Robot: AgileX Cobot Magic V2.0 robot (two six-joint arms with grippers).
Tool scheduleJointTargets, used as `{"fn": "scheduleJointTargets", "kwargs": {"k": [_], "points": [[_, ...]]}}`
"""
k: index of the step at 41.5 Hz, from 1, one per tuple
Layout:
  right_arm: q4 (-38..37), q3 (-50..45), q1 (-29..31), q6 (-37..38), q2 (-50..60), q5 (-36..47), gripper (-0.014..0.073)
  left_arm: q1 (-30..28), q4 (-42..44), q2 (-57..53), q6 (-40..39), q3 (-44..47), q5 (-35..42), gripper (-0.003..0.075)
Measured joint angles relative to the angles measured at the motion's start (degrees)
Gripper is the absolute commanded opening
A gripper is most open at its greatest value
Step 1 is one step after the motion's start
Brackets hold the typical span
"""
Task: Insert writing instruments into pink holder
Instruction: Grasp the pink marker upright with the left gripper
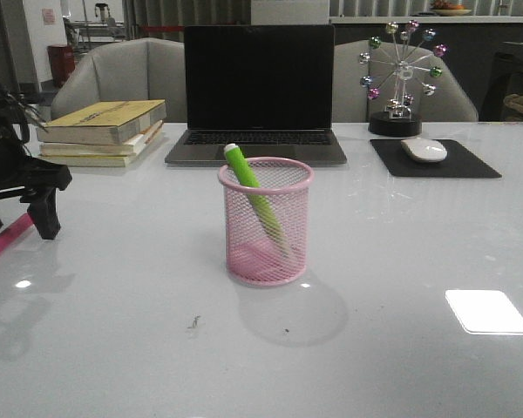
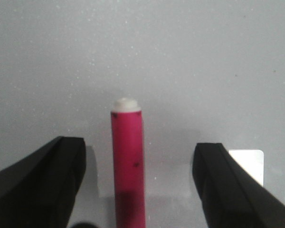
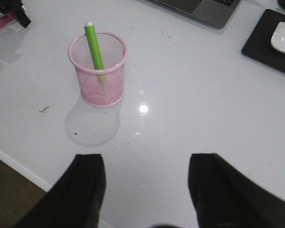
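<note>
The pink holder (image 1: pixel 266 222) stands upright mid-table, and the lime green marker (image 1: pixel 247 180) leans inside it with its white end above the rim. The magenta marker (image 2: pixel 128 166) lies flat on the table at the far left (image 1: pixel 6 239). My left gripper (image 2: pixel 140 148) is open and low over it, one finger on each side, neither touching. In the front view that gripper (image 1: pixel 17 218) is at the left edge. My right gripper (image 3: pixel 147 161) is open and empty, hovering near the table's front edge, short of the holder (image 3: pixel 97 71) and the green marker (image 3: pixel 94 45).
An open laptop (image 1: pixel 257 91) stands behind the holder. A stack of books (image 1: pixel 105 131) lies at the back left. A white mouse (image 1: pixel 424 150) rests on a black pad (image 1: pixel 466 164) at the back right, beside a ferris-wheel ornament (image 1: pixel 401 78).
</note>
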State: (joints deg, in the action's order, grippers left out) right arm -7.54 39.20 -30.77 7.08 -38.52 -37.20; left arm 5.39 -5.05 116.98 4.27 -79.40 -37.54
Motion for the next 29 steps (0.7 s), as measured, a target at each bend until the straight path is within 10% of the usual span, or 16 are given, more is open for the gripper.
{"fn": "scheduleJointTargets", "kwargs": {"k": [29], "points": [[0.0,0.0,0.0,0.09,0.0,0.0,0.0497,0.0,3.29,1.53,0.0,-3.07,-3.77,0.0244]]}}
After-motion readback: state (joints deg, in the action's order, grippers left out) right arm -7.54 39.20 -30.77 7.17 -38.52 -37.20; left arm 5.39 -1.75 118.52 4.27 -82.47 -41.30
